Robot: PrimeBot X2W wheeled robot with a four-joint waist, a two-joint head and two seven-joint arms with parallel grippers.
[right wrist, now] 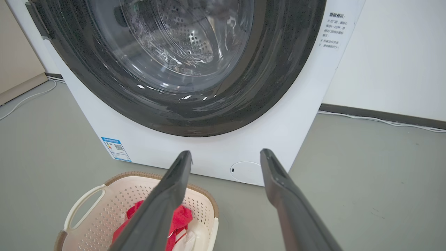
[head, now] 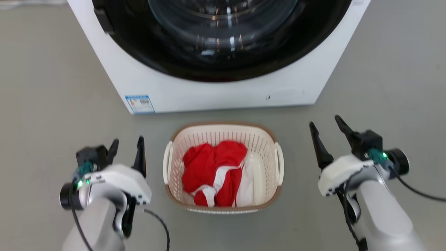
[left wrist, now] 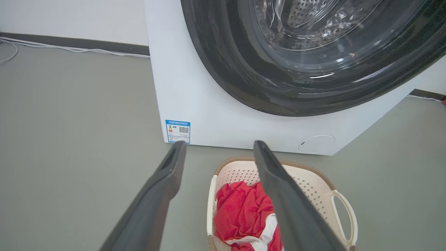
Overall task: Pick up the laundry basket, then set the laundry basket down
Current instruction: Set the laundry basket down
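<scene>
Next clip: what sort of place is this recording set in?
Likely a laundry area, or a mock-up of one: a white front-loading washing machine stands on a plain grey floor, with a small laundry basket of red and white clothes right in front of it.

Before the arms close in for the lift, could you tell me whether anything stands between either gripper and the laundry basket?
Nothing visible does. The open left gripper and open right gripper flank the laundry basket, with just floor between each and the basket's nearer side. The washing machine stands behind the basket, off both paths.
</scene>
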